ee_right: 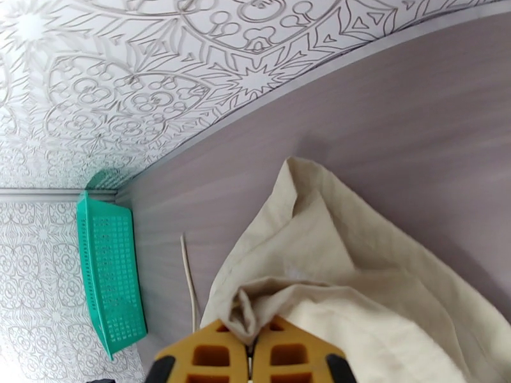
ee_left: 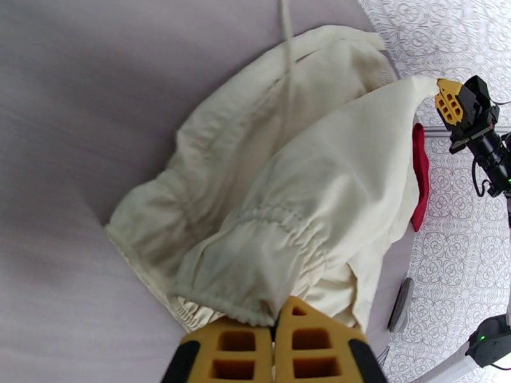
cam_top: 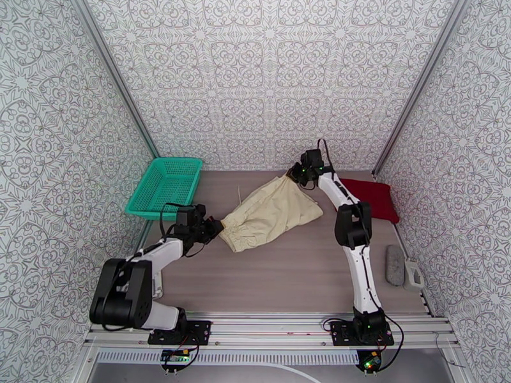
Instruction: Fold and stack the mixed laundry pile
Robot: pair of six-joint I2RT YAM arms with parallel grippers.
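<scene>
While both arms reach out over the table (cam_top: 287, 282), the cream-beige garment (cam_top: 271, 212) lies stretched between them around the middle of the surface, running from near left to far right. At its near-left end sits the left gripper (cam_top: 217, 226), whose yellow fingers (ee_left: 236, 349) are pressed together on the gathered, elastic hem. The left wrist view shows that edge pinched and raised a little above the tabletop, with the cloth fanning out beyond it.

At the far-right end, close to the back wall (cam_top: 268, 90), the right gripper (cam_top: 295, 175) is likewise clamped on the fabric. In the right wrist view a small bunched tip of cloth is caught between its closed jaws, and the garment falls away to the right below it.

A thin white cord (cam_top: 240, 194) trails from the garment's far-left side toward the back wall, lying flat on the table.

To the right of the right arm, the dark red shirt (cam_top: 373, 196) rests as a compact bundle at the far-right side of the table, apart from the cream cloth. Over in the far-left corner stands a teal mesh basket (cam_top: 165, 186), well apart from both garments. Nearer along the right edge lies a grey oblong object (cam_top: 395, 264).
</scene>
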